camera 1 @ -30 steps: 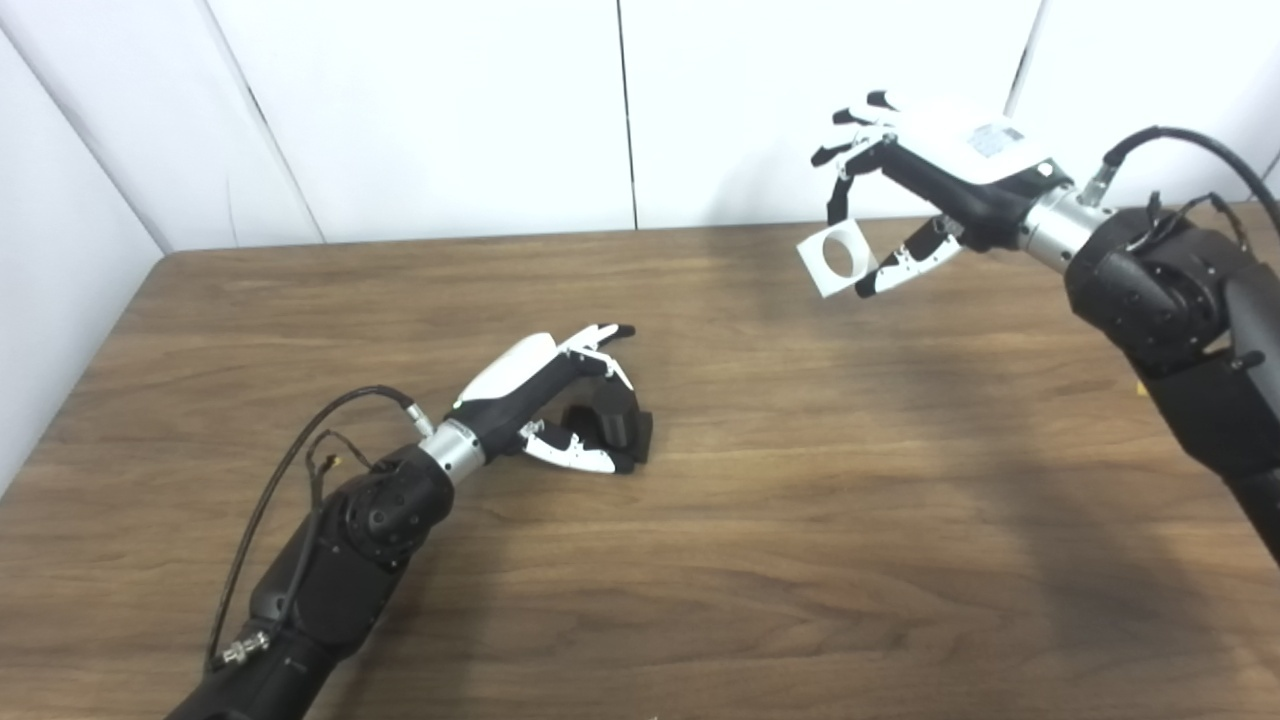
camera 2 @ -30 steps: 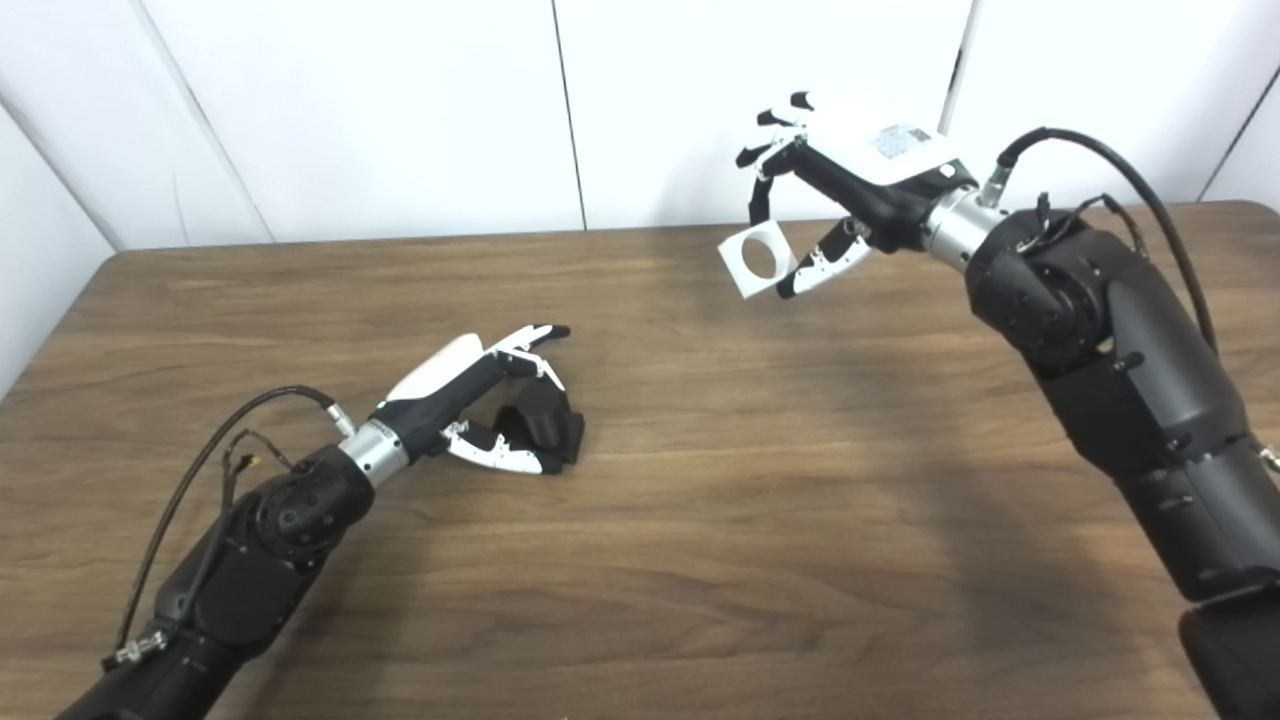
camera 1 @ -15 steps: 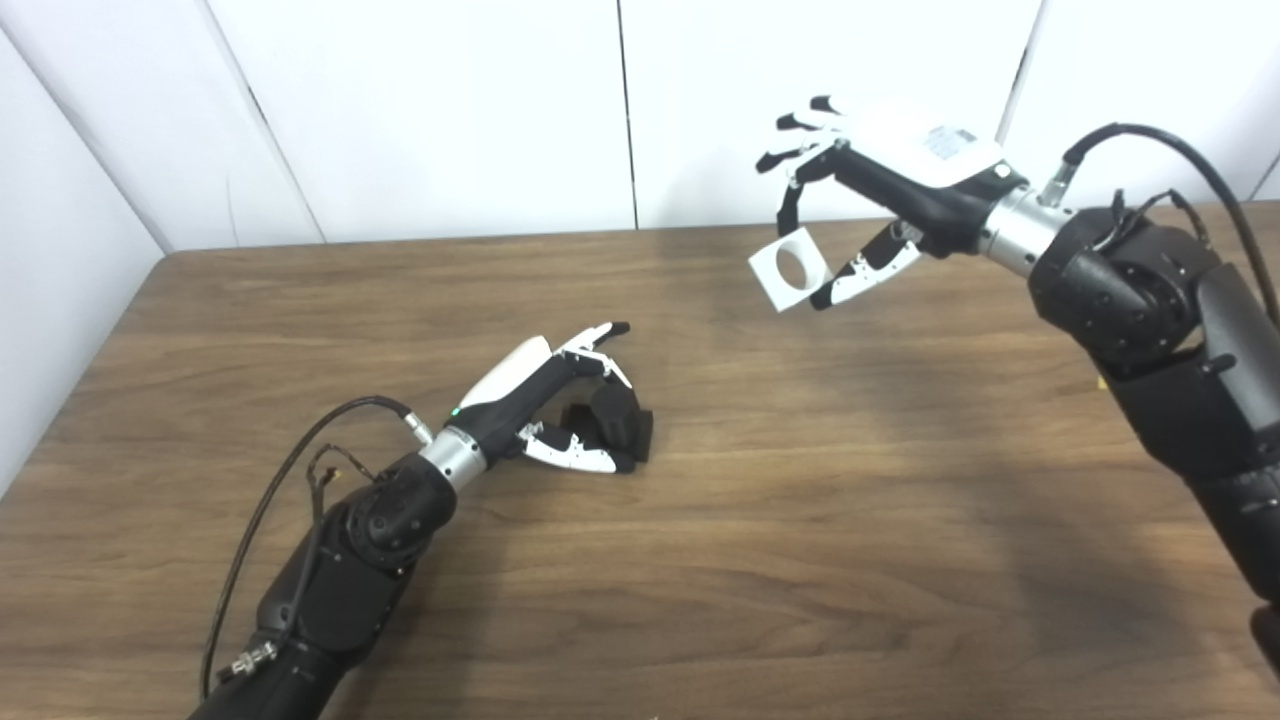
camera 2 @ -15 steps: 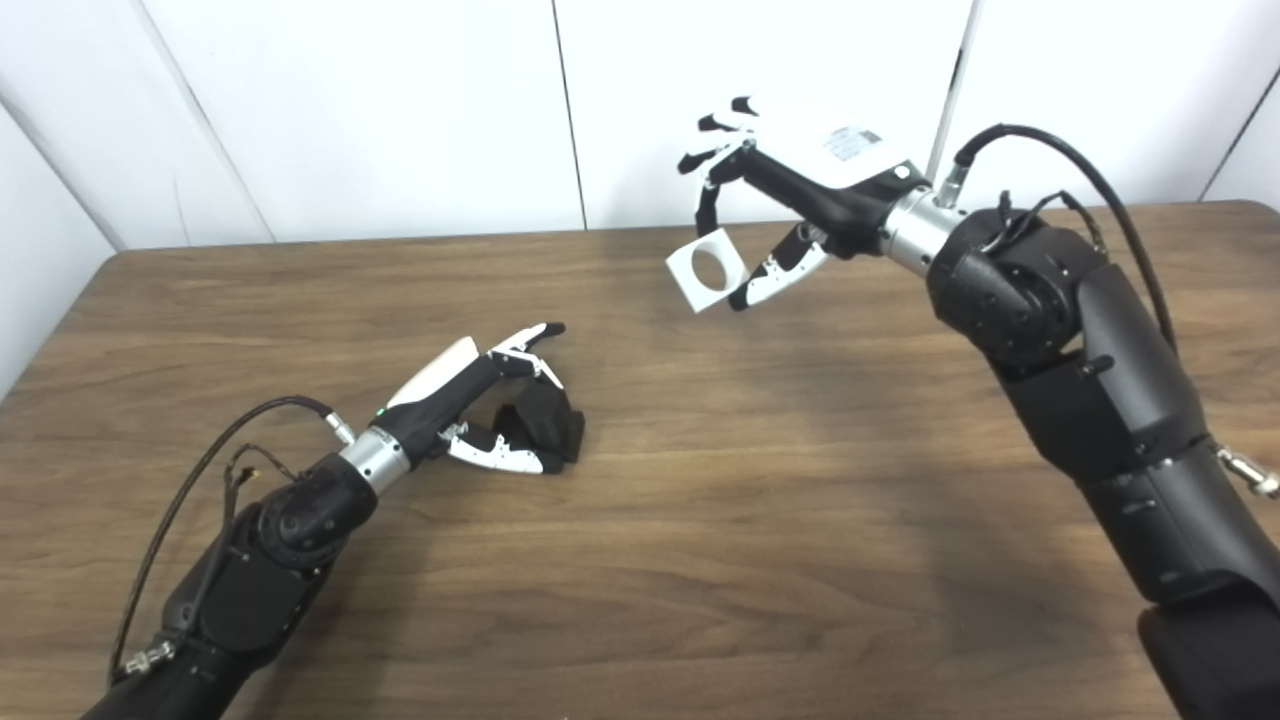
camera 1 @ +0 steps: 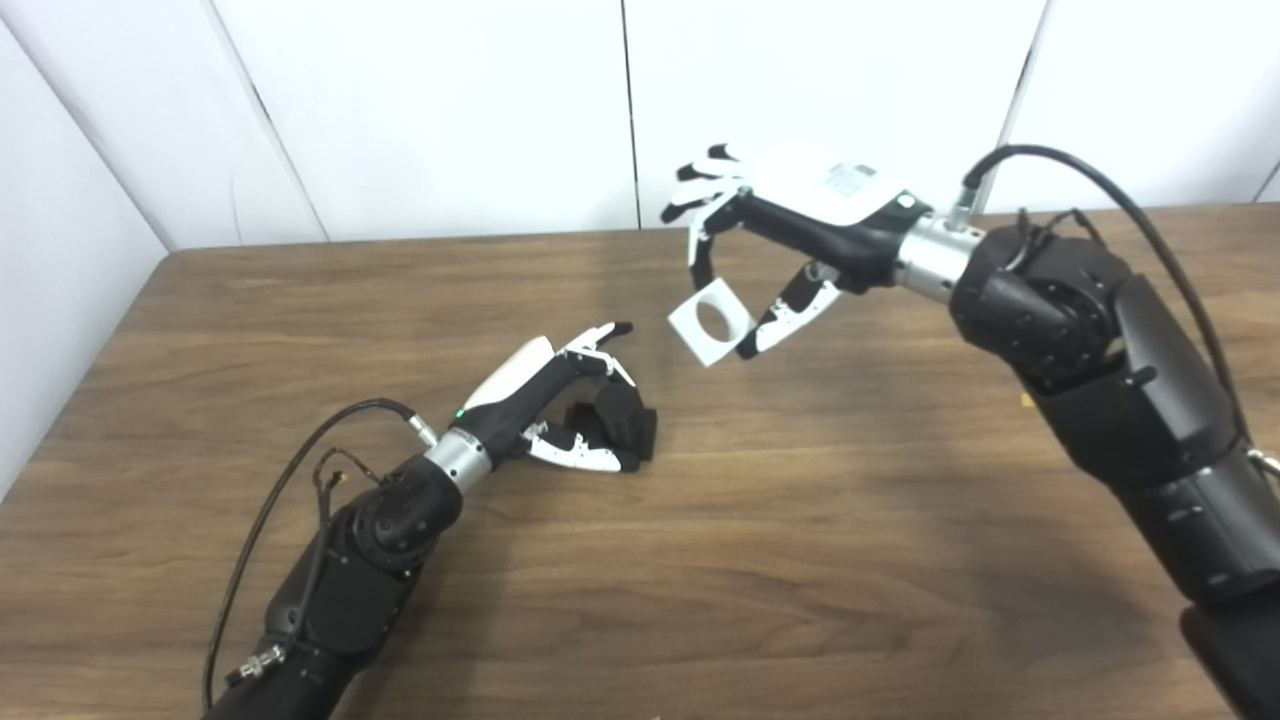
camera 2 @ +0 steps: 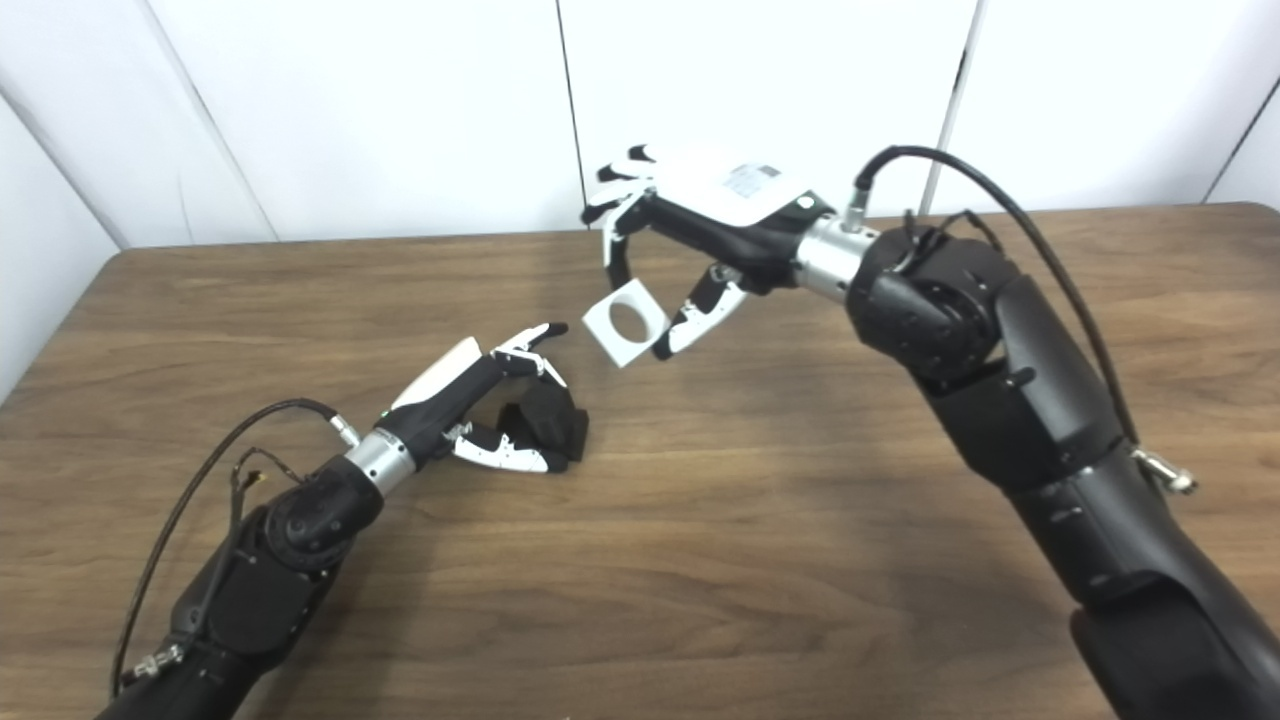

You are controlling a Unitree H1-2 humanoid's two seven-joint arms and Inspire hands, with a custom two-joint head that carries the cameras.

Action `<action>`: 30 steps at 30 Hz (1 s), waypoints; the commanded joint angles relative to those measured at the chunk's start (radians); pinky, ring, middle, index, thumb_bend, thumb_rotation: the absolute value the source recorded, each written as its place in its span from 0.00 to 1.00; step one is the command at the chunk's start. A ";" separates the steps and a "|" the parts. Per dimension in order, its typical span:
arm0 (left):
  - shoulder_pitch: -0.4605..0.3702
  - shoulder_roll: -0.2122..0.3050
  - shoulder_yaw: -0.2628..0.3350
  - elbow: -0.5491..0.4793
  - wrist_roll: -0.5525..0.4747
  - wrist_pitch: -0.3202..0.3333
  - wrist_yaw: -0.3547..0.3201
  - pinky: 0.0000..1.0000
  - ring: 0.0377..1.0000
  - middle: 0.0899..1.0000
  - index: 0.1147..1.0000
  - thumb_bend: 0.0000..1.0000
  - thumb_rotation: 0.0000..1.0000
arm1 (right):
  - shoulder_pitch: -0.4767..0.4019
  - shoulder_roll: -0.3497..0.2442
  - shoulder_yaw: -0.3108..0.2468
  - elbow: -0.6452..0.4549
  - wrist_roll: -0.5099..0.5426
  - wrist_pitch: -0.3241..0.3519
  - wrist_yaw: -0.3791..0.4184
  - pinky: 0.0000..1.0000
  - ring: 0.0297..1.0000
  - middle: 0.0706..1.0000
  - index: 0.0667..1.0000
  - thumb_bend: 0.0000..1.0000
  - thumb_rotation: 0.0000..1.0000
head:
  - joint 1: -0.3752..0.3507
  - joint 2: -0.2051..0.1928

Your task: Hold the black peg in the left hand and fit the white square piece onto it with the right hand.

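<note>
Left eye view shows one brown wooden table (camera 1: 900,560) with two robot arms over it. The left hand (camera 1: 560,405) lies low on the table, a little left of the middle, with its fingers and thumb curled around the one black peg piece (camera 1: 620,425), a dark block that sits on the wood inside the grasp; one finger points forward past it. Whether the peg is lifted or only resting on the surface, I cannot tell.

The right hand (camera 1: 790,230) is raised above the far middle part of the table. It pinches the single white square piece with a round hole (camera 1: 710,322) between one fingertip from above and the thumb from the right side, and the other fingers are spread upward. The white piece hangs tilted, its hole facing the camera, up and right of the left hand, near it but not touching.

Free wood is wide at the right front, in the whole front strip and at the far left corner. The far edge of the table meets the white wall panels (camera 1: 440,110); the left edge is close to another white wall.
</note>
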 commanded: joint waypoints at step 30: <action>0.024 0.018 -0.032 0.009 0.044 0.087 -0.046 0.99 1.00 0.99 0.43 0.52 0.07 | -0.075 0.159 0.082 0.175 -0.114 -0.010 -0.038 0.98 0.94 0.82 0.44 0.52 0.14 | 0.024 0.013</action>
